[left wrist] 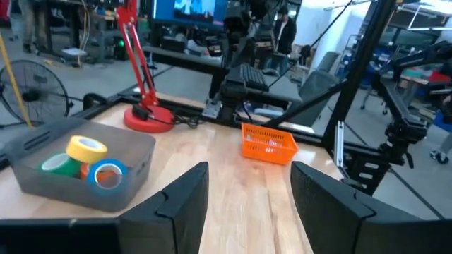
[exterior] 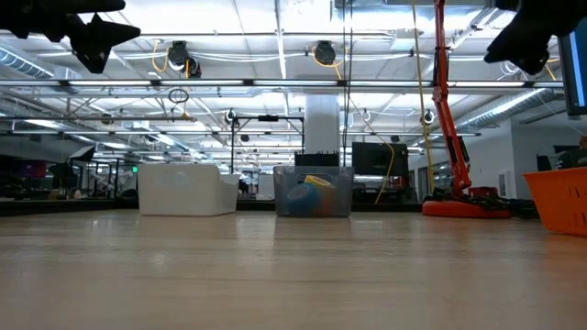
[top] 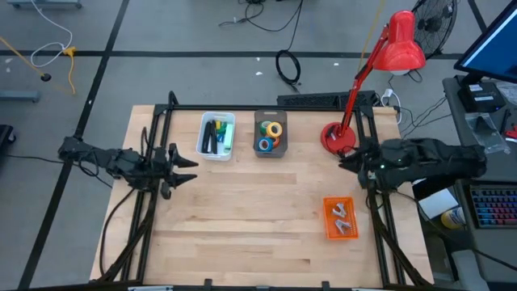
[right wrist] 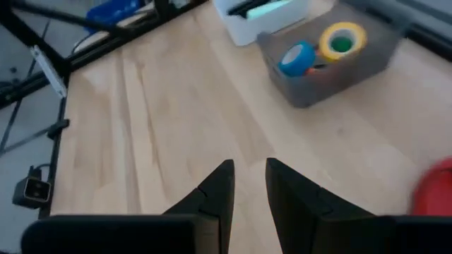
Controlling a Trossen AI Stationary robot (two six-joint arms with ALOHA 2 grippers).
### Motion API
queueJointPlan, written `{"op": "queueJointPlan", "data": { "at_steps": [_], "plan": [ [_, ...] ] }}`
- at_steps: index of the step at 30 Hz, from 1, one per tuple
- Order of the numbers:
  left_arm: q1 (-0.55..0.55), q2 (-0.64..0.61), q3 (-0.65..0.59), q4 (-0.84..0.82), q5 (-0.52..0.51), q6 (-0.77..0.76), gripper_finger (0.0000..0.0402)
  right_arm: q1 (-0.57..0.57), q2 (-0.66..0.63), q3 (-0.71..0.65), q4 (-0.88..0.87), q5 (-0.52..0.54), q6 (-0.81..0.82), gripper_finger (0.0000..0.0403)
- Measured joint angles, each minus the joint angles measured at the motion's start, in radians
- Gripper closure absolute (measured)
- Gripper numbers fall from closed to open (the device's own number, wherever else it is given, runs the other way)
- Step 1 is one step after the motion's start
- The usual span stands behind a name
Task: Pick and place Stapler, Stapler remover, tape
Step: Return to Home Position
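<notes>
Task looks done to us: tape [top: 271, 134] in dark bin [top: 271, 114], staplers [top: 212, 136] in white bin [top: 216, 115], staple removers [top: 342, 218] in orange basket [top: 326, 220]. Left gripper [left wrist: 248, 169] fingers apart, right gripper [right wrist: 248, 164] narrowly apart. Both empty, at desk [top: 242, 210] sides.

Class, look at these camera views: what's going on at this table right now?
Nothing is being handled. The left gripper hovers open and empty over the table's left side, and the right gripper does the same on the right. The four tape rolls lie in the dark bin, staplers in the white bin beside it, and staple removers in the orange basket.
</notes>
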Motion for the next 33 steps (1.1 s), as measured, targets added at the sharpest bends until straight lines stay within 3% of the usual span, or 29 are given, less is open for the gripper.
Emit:
{"op": "queueJointPlan", "data": {
  "at_steps": [6,17,25,33],
  "plan": [
    [0.0,-0.074,0.0,-0.067,-0.034,0.019,0.0199,-0.012,-0.166,-0.029,0.003,0.003,0.001,0.033],
    [-0.016,-0.198,-0.013,-0.097,-0.14,0.127,0.0199,-0.012,-0.449,-0.267,0.088,0.028,0.034,0.033],
    [-0.014,-0.27,-0.088,-0.09,-0.174,0.148,0.0199,-0.011,-0.456,-0.291,0.127,0.061,0.036,0.033],
    [-0.014,-0.271,-0.284,0.248,-0.142,0.158,0.0199,-0.011,-0.455,-0.417,0.332,0.054,0.029,0.033]
  ]
}}
